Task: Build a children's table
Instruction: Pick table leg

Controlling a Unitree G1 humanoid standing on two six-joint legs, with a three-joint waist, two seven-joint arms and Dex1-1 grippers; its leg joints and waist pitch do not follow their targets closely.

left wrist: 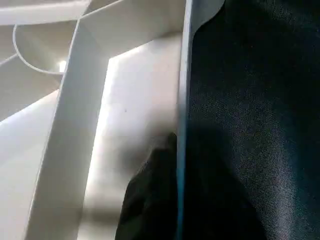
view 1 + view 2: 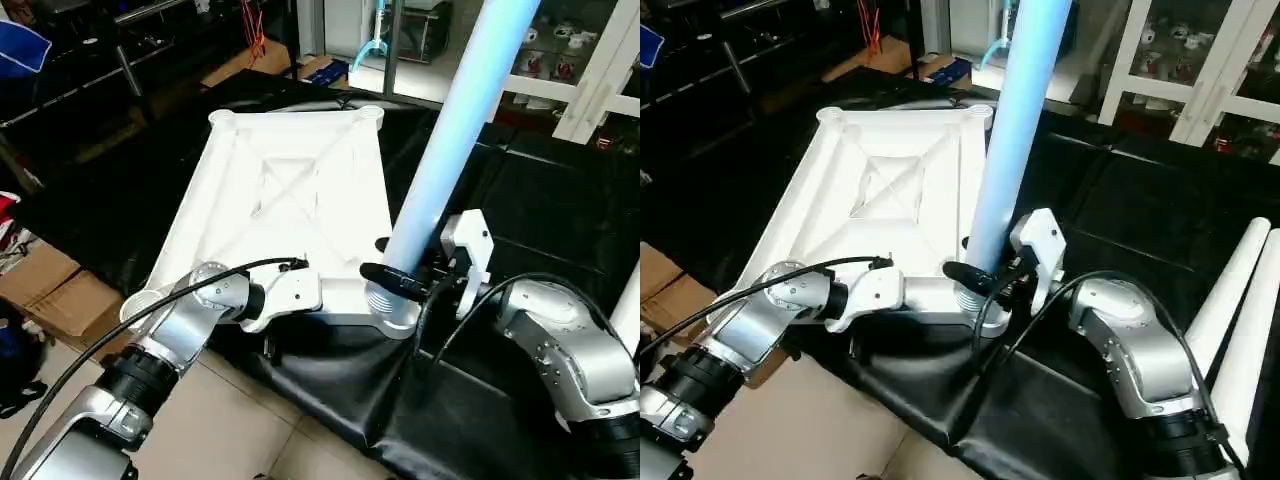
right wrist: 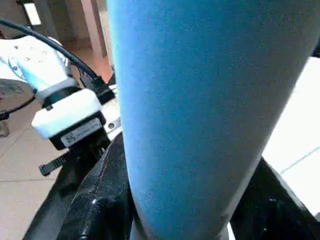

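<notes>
Now we see the tabletop (image 2: pixel 290 190) upside down at frame centre, left gripper (image 2: pixel 300 290) pinching its near rim to steady it, while right gripper (image 2: pixel 405 283) clamps the upright leg (image 2: pixel 450 140) into the corner socket.

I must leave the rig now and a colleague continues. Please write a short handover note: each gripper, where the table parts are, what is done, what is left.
Right gripper: closed around the upright leg, near its lower end.
Left gripper: one finger on each side of the near edge wall of the tabletop; whether it is fully clamped I cannot tell.
Tabletop: lying underside up on the black cloth.
Done: one leg stands in the near right corner socket; how firmly it is seated is unclear.
Left: the other corner sockets in view are empty. Two spare legs lie on the robot's right.
</notes>
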